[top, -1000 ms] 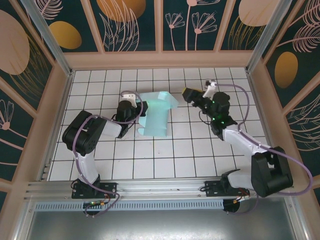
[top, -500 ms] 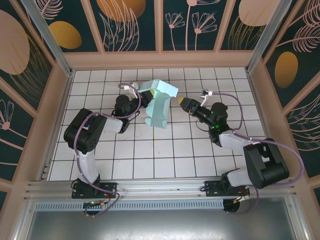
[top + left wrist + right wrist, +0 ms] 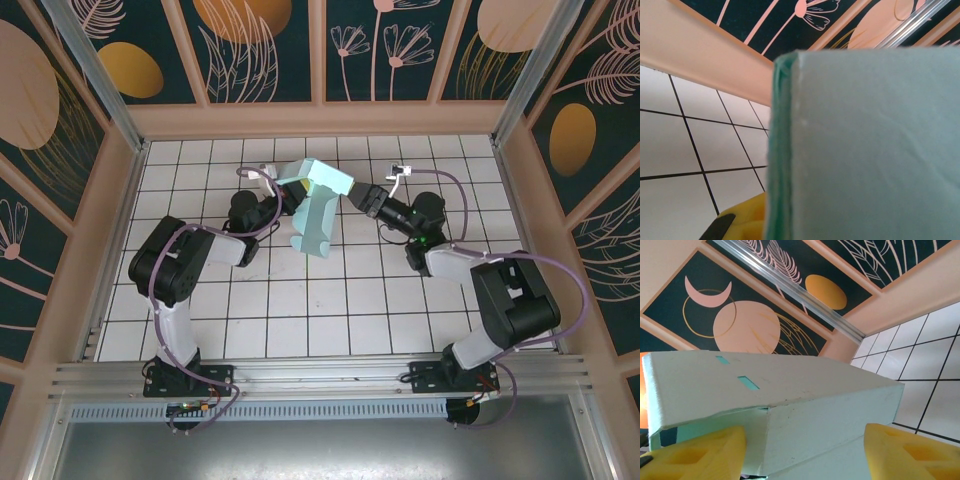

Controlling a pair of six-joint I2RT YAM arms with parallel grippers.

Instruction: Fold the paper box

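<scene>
Holding paper box (image 3: 318, 215) aloft, left pincer (image 3: 285, 190) clamped shut on its edge; straddling upper end with right pincer (image 3: 360, 197) parted, gripping nothing; close squarely along crease.

There is one pale turquoise, thin-card paper box (image 3: 318, 218) and one white tiled table (image 3: 330, 320) with black grid lines. Two black jointed robot arms stand there, the left arm (image 3: 172, 268) and the right arm (image 3: 505, 300). There are two tools, the left tool (image 3: 290, 190) and the right tool (image 3: 358, 195).
</scene>
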